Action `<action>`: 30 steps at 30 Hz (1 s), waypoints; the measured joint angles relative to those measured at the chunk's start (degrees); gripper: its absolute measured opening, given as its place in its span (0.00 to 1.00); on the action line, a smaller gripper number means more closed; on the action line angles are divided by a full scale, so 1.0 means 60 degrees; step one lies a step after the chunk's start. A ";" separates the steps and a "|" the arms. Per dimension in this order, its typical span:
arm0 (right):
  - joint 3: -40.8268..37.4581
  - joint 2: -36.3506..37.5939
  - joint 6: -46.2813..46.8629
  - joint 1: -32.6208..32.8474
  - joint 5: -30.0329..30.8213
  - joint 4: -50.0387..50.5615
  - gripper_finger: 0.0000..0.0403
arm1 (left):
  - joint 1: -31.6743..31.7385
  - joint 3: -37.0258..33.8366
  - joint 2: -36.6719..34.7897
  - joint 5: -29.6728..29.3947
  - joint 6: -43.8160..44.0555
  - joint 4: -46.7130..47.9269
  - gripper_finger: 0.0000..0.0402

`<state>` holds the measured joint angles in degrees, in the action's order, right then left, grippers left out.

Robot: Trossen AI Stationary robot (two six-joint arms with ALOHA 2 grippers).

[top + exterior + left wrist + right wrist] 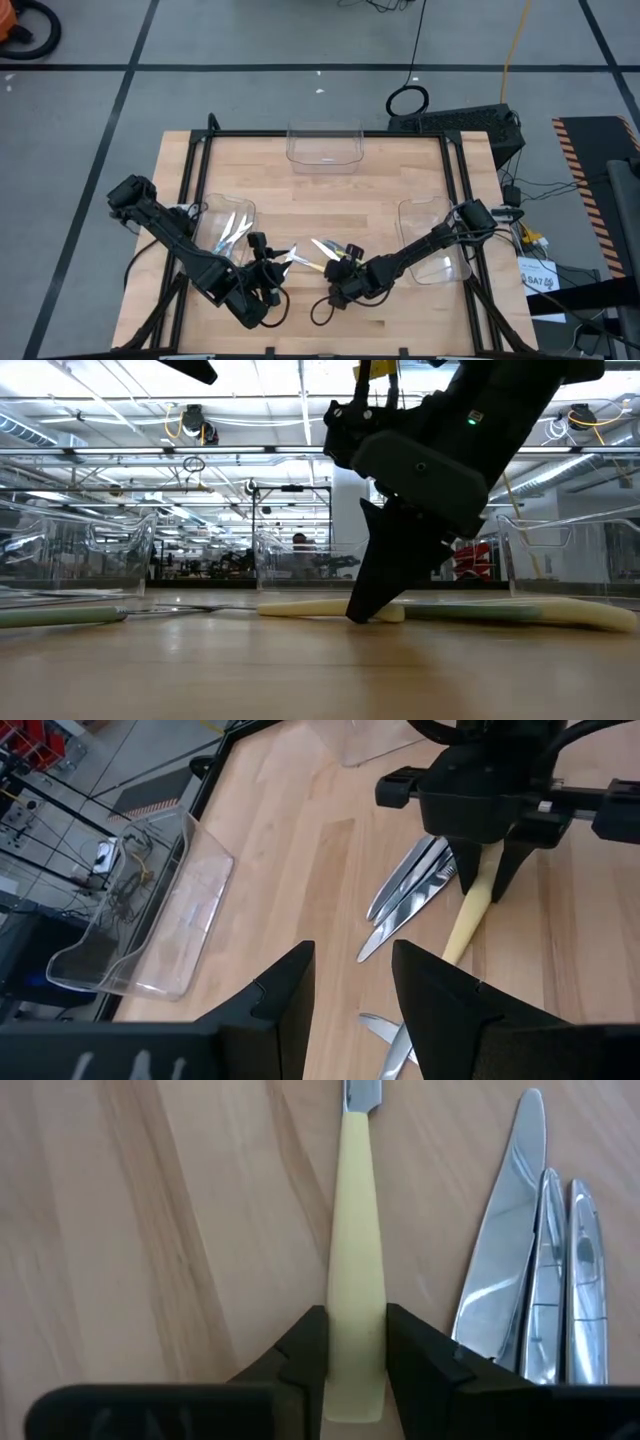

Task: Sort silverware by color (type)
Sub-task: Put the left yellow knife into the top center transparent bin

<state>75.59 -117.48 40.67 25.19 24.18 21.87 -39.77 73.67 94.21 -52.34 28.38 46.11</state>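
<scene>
The right claw [355, 1355] is being closed around the slim, pale yellow plastic handle of a utensil [356, 1270], whose long axis is running straight out from between the 2 dark fingers [300, 1350]; both fingers are pressing the handle's sides while it is lying flat on the light wooden table [300, 195], at 6 o'clock of the table's centre. Just beside it, 3 shiny silver blades [545, 1280] are lying parallel. The left claw [350, 1000] is hovering nearby with its fingers apart, empty. A clear plastic bin [228, 222] holding silverware is sitting at 9 o'clock.
</scene>
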 joint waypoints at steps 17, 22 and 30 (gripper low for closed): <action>-0.0046 0.1575 -0.1319 0.0007 0.0053 0.0796 0.19 | 0.0051 0.0000 0.0000 -0.0003 -0.0124 0.0004 0.36; -0.0036 0.1939 -0.1436 0.0011 0.0640 0.1460 0.19 | 0.0127 0.0004 0.0000 -0.0001 -0.0095 0.0004 0.36; -0.0036 0.2477 -0.1405 0.0071 0.1416 0.1968 0.19 | 0.0127 0.0004 0.0000 -0.0004 -0.0438 -0.0005 0.36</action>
<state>75.37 -102.62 32.24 25.61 32.67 33.68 -39.00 73.69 94.21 -52.36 25.75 46.08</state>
